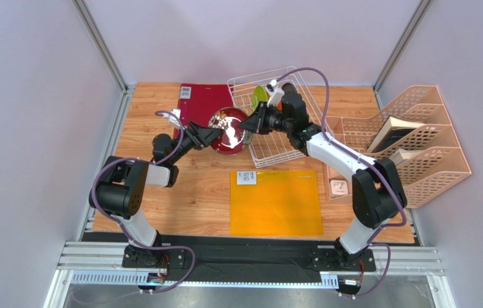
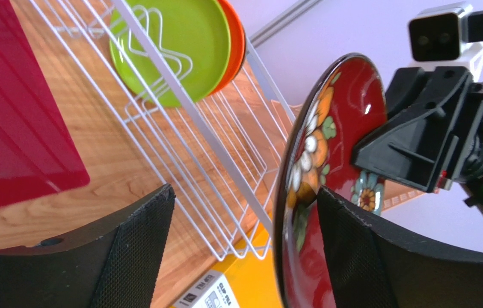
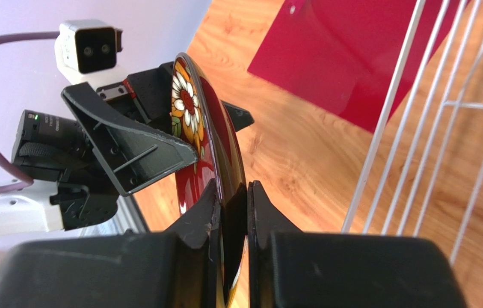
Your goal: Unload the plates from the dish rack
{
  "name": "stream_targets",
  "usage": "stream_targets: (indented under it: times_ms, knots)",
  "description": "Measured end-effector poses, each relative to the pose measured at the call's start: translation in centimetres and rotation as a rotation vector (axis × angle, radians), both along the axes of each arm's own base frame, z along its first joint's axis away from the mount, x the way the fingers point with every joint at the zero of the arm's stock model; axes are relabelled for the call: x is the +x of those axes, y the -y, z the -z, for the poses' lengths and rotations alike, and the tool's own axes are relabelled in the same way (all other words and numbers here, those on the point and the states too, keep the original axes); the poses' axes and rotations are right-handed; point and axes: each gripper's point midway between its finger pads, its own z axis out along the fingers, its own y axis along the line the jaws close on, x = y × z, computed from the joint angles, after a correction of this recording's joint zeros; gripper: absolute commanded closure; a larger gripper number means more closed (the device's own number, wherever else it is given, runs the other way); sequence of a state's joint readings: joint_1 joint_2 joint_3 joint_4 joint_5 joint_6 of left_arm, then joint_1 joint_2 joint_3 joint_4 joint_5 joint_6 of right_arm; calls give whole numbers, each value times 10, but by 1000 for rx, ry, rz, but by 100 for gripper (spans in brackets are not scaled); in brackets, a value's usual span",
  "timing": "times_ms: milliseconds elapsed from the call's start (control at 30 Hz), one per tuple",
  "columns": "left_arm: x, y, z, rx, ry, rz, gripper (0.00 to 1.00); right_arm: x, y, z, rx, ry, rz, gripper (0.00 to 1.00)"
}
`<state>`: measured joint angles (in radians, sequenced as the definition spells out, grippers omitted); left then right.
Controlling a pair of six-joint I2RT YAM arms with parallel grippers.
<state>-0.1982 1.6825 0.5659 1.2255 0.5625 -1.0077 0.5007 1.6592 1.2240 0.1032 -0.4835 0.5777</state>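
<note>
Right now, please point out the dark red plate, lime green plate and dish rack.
dark red plate (image 2: pixel 330 122): left wrist view, patterned face.
lime green plate (image 2: pixel 208 38): left wrist view, its face.
dish rack (image 1: pixel 279 146): top external view, bare wire floor.

Occlusions and cut-offs
Left gripper (image 1: pixel 218 133) and right gripper (image 1: pixel 248 126) are covering opposite edges of the dark red plate (image 1: pixel 223 145) from above; on the right wrist view its lower rim is disappearing between the right fingers (image 3: pixel 202 224). Lime green plate (image 2: pixel 173 45) is hiding nearly all of the orange plate (image 2: pixel 238 38), only a rim sliver showing. Frame edge is clipping the red mat (image 2: pixel 12 115). Label (image 1: pixel 246 177) on the orange mat (image 1: pixel 276 205) is coming out too small to read
</note>
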Motion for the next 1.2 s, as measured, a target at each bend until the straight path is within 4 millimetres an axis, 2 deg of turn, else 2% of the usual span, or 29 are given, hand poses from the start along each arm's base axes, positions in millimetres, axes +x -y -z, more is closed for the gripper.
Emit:
stream_targets:
  times_ms: [33, 67, 100, 233, 333, 367, 433, 500, 567, 633, 733, 833, 933, 1067, 1200]
  knots:
    - [0, 1, 3, -6, -13, 7, 37, 0, -2, 6, 3, -17, -11, 100]
    - [-1, 4, 6, -17, -30, 16, 47, 0, -5, 12, 5, -35, -19, 100]
    - [-3, 6, 7, -20, -32, 26, 67, 1, -6, 18, 4, -52, -23, 100]
    - [-7, 8, -4, -57, -21, 51, 100, 1, -6, 26, 19, -87, -50, 100]
    - [-9, 8, -16, -82, 2, 60, 100, 1, -5, 20, 41, -82, -73, 100]
    - [-9, 8, -19, -84, 11, 59, 100, 1, -5, 18, 46, -75, -80, 93]
    - [-10, 6, -27, -69, 42, 48, 100, 1, -7, 12, 55, -56, -95, 70]
    - [-12, 5, -36, -34, 73, 25, 100, 2, -8, 6, 54, -35, -102, 42]
    - [-16, 6, -45, 49, 137, -4, 100, 2, -10, 4, 41, -30, -102, 23]
    - [-23, 7, -49, 135, 163, -36, 100, 5, -12, -2, 21, -2, -95, 17]
    - [-33, 1, -51, 251, 177, -86, 100, 15, -10, -8, -25, 49, -49, 16]
    - [-38, -21, -50, 353, 171, -186, 100, 28, 0, -5, -91, 70, 19, 16]
    - [-43, -44, -43, 442, 133, -275, 100, 43, 19, -1, -150, 72, 91, 15]
    - [-55, -63, -23, 522, 39, -328, 100, 68, 53, -5, -209, 75, 203, 16]
    - [-78, -84, 16, 589, -94, -370, 100, 97, 79, -21, -249, 113, 306, 16]
